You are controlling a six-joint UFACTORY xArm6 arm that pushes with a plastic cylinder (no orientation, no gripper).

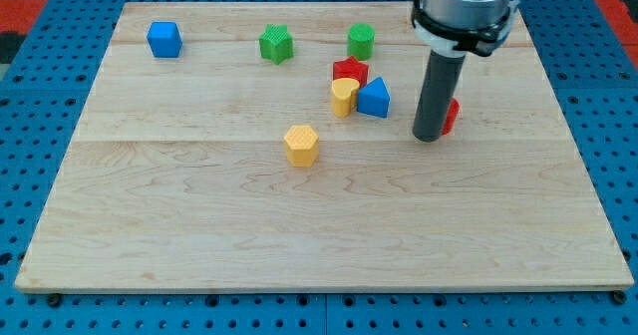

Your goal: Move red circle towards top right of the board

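**Tip against the red circle**

My tip stood right of centre in the frame, touching the red circle — mostly hidden behind the rod, on the table. No jaws showed. A blue triangle sat just left.

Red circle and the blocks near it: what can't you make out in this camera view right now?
- Red circle: mostly hidden behind my rod; only a sliver shows at the rod's right, so its shape is not confirmed.
- My tip: at the red circle's left; actual contact cannot be told.
- Red block: its lower part is covered by the yellow block and blue block; shape unclear.
- Arm above the rod: cut off by the view's top.
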